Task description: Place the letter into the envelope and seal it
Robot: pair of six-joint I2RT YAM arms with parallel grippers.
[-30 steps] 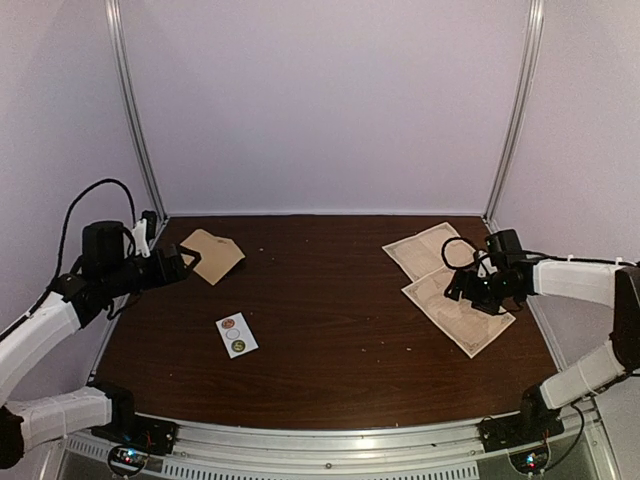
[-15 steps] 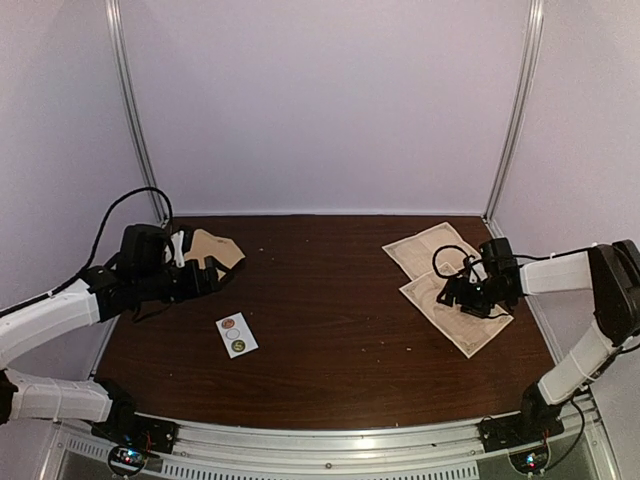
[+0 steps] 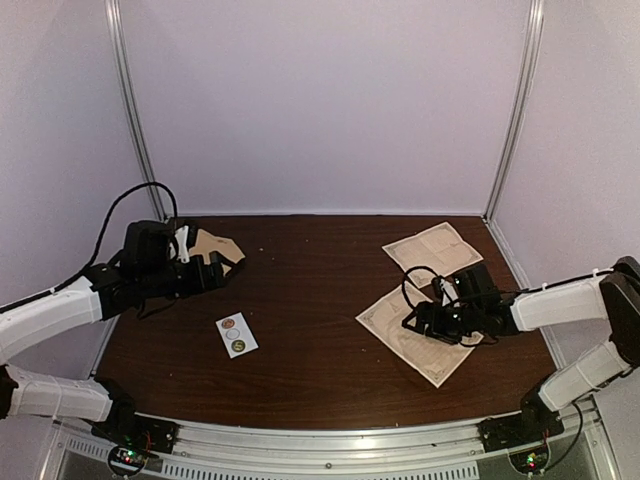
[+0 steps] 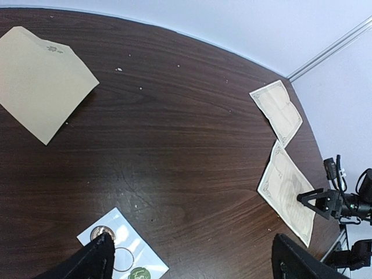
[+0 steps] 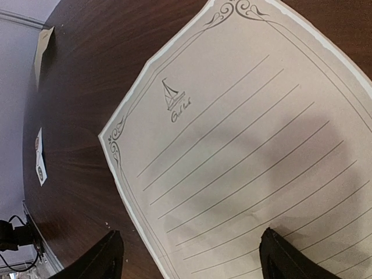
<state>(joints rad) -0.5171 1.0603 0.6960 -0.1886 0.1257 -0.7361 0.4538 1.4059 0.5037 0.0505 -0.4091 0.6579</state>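
The tan envelope (image 3: 211,243) (image 4: 40,81) lies at the table's far left, its flap side partly behind my left gripper (image 3: 222,268) (image 4: 192,264), which hovers open in front of it with nothing between its fingers. A lined letter (image 3: 393,322) (image 5: 232,145) with an ornate border and a small sailboat mark lies right of centre. My right gripper (image 3: 420,322) (image 5: 192,261) stands open low over it, one fingertip (image 5: 279,256) on the paper and the other (image 5: 107,258) over bare wood beside the sheet's edge. The left wrist view shows this letter (image 4: 288,192) under the right gripper (image 4: 318,200).
A second lined sheet (image 3: 432,248) (image 4: 279,110) lies at the back right. A small white sticker card (image 3: 237,334) (image 4: 125,256) with round seals lies front left, below my left fingers. The brown table (image 3: 320,280) is walled at the back and both sides.
My right gripper has moved left toward the table's centre, dragging the nearer letter away from the second sheet. The left arm swung right over the envelope, then settled.
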